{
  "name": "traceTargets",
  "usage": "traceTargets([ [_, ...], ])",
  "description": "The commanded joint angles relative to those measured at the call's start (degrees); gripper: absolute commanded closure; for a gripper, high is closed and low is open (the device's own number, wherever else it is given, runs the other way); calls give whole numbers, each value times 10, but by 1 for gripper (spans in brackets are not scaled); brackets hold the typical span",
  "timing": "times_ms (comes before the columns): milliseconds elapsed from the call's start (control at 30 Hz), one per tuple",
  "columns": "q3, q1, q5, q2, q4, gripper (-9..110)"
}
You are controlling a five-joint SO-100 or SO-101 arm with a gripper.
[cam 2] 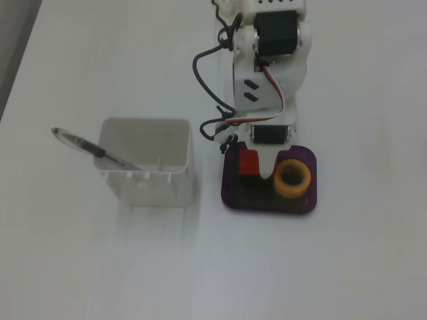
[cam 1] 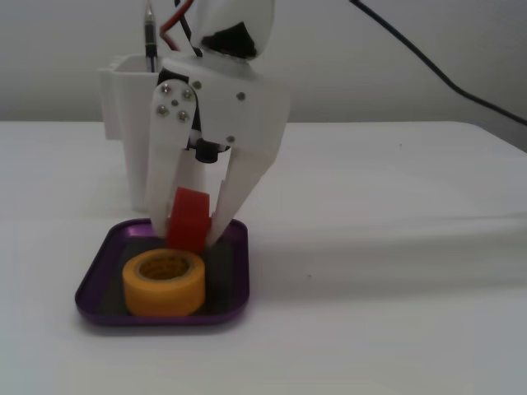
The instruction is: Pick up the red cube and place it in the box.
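The red cube [cam 1: 189,218] sits between the white fingers of my gripper [cam 1: 188,234], which is shut on it. The cube is low over the far part of the purple box [cam 1: 92,290], at or just above its dark bottom; I cannot tell whether it touches. In a fixed view from above, the cube [cam 2: 249,162] lies inside the box [cam 2: 267,207] on its left side, under the gripper [cam 2: 251,171]. The arm hides part of the box's far edge.
A yellow tape roll [cam 1: 163,284] lies in the box in front of the cube, and shows on the box's right side from above [cam 2: 293,179]. A tall white container [cam 2: 147,163] with a pen [cam 2: 87,147] stands left of the box; it also shows behind the arm [cam 1: 123,90].
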State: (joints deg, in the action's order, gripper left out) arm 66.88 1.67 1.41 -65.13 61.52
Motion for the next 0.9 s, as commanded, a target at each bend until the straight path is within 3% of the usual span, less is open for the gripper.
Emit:
traceTargets([
  [0, -25, -4, 4, -2, -4, 102],
  [267, -25, -18, 4, 4, 0, 100],
  [467, -26, -16, 4, -2, 12, 86],
  [667, -105, -13, -1, -4, 114, 78],
  [867, -336, -15, 4, -40, 286, 78],
])
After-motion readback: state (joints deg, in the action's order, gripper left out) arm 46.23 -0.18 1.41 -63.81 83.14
